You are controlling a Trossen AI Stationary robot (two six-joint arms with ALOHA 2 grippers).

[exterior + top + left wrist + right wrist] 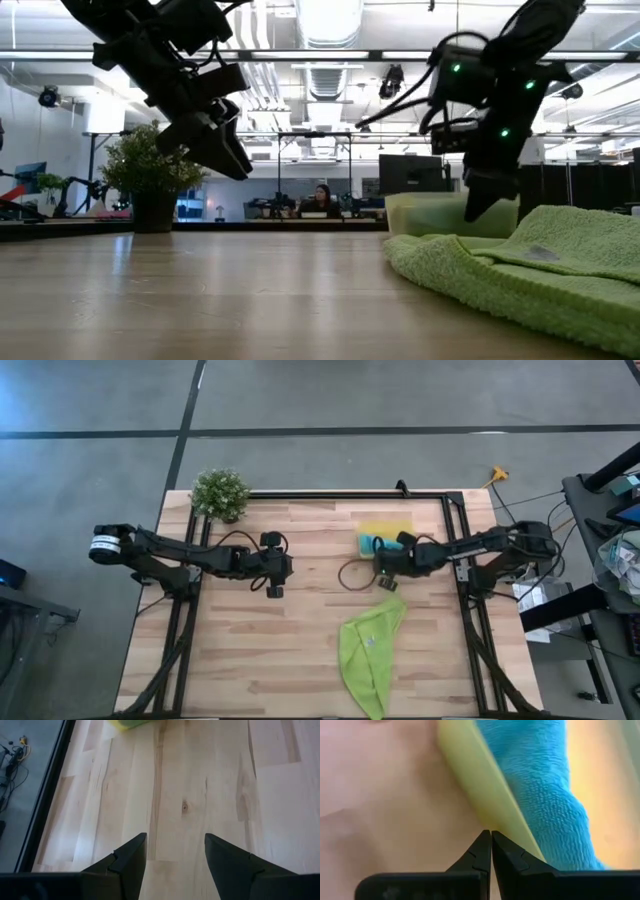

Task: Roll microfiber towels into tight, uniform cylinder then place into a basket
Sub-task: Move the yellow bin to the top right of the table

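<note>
Layout on the worktop (300,650), as seen from overhead: the potted plant (220,493) stands at the far left corner. The basket (385,527) sits at the far side, right of centre, with one towel (368,544) lying inside it along its near side. The second towel (372,650) lies flat on the near right portion of the worktop, well apart from the plant, its far corner reaching towards the basket. The right end effector (385,573) is positioned between basket and flat towel, just beside the basket's near wall. The left end effector (274,591) hangs over bare worktop left of centre, well apart from both towels.
</note>
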